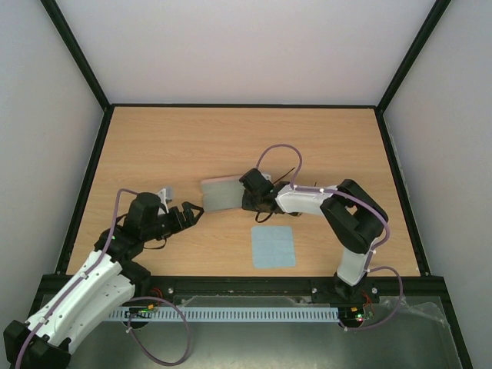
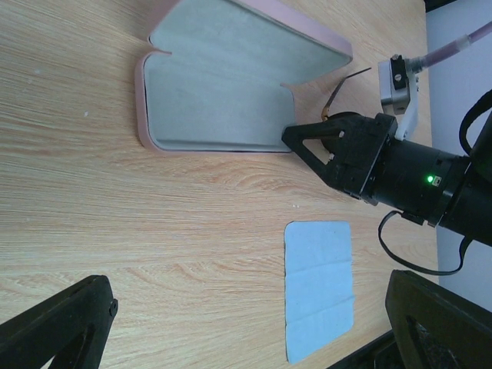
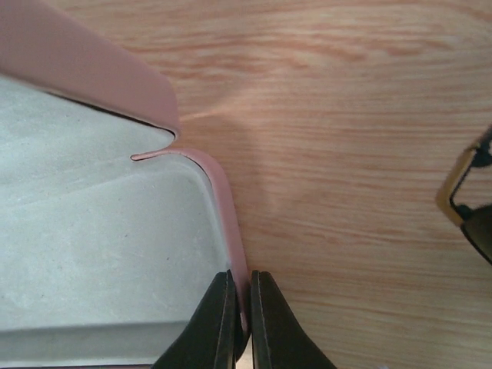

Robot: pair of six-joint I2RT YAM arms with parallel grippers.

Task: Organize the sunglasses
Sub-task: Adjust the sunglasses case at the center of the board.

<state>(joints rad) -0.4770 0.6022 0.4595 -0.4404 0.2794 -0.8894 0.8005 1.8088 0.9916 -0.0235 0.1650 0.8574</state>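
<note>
Case [image 1: 223,194], cloth [image 1: 274,247] block centre — far table [image 1: 231,142] free.

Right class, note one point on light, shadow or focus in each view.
Top external: even soft light, no glare. Left wrist: case sharp, own fingers dark silhouettes. Right wrist: soft focus, shadow on the table beside the case, sunglasses cropped at the right edge.

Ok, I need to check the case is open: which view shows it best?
The left wrist view: the whole pink case lies open, lining up. The right wrist view shows one corner, the right gripper shut on its rim. The top view shows it small, partly behind that gripper.
</note>
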